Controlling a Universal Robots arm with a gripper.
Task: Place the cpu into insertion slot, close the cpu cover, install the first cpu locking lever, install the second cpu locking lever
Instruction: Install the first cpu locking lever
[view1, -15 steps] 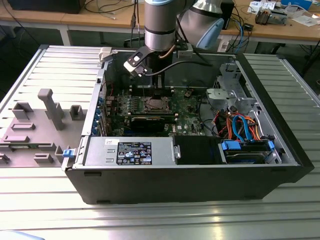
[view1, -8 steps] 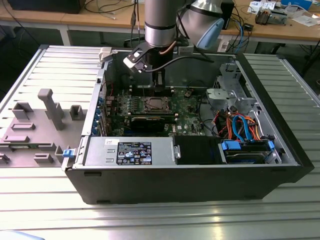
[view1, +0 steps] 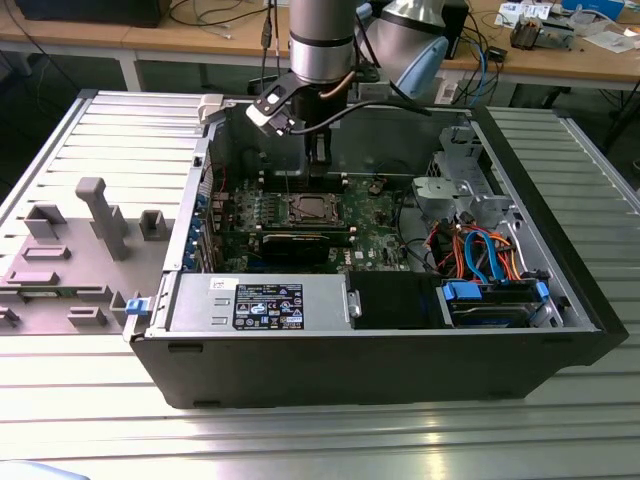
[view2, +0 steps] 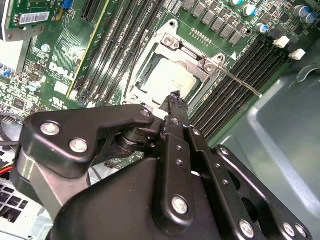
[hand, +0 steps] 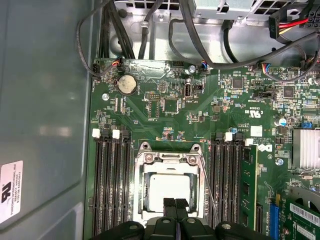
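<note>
- Your black gripper (hand: 175, 205) hangs inside the open black computer case (view1: 380, 370), which lies on the ribbed aluminium tabletop (view1: 300, 440). Its tips are some way above the middle of the socket.
- The jaws are closed, pads together, and in both wrist views you hold nothing between them.
- The small flat square cpu with the silver-grey top (hand: 170, 189) already lies in the square insertion slot with the dark centre and silvery rim (hand: 145, 195) on the green circuit board (hand: 165, 110).
- The thin silvery metal cpu cover (hand: 169, 159) looks folded down over the chip, which shows through its window. I judge the first two steps done.
- A thin silvery wire locking lever (view2: 240, 82) runs out from the socket corner over the long black memory slots (view2: 250, 65). It looks free rather than hooked, so the lever work appears to be the step in hand.
- A darker wire (view2: 129, 75) runs along the opposite side of the socket. You cannot tell whether it is latched.
- That step calls for closed tips pressing a lever down and sideways under its catch. Keep clear of the memory slots beside it, and do not let the tips slide off the thin rod.
</note>
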